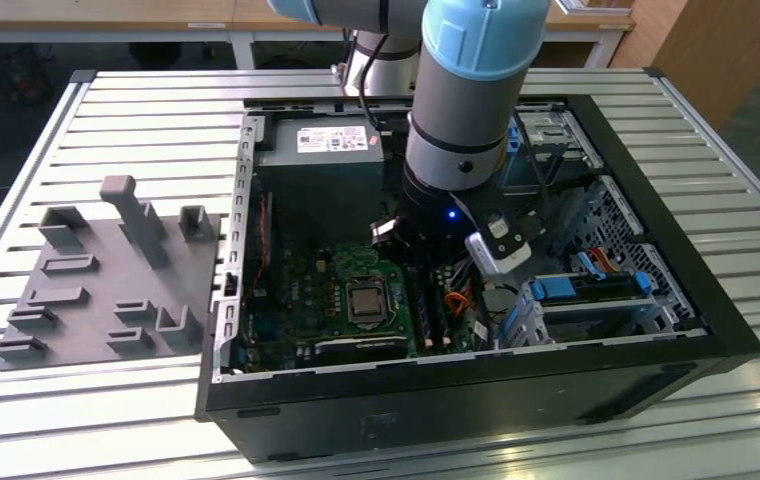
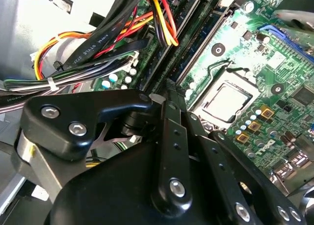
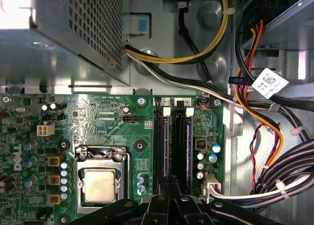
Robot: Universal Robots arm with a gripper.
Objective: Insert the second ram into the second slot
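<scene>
Exterior view: the arm (image 1: 467,130) reaches into the computer case (image 1: 700,330), right of frame centre. In the first wrist view the gripper (image 3: 170,182) has its jaws pressed together, empty, over the second ram (image 3: 166,141), which stands in its slot (image 3: 158,146).

In the first wrist view I looked straight down on the green motherboard (image 3: 113,122). The filled processor socket (image 3: 99,181) sat beside two parallel black memory slots (image 3: 172,146). The gripper (image 3: 169,205) hung over the slots' near ends. A perforated power supply (image 3: 73,33) and cable bundles (image 3: 255,107) bordered the board.
</scene>
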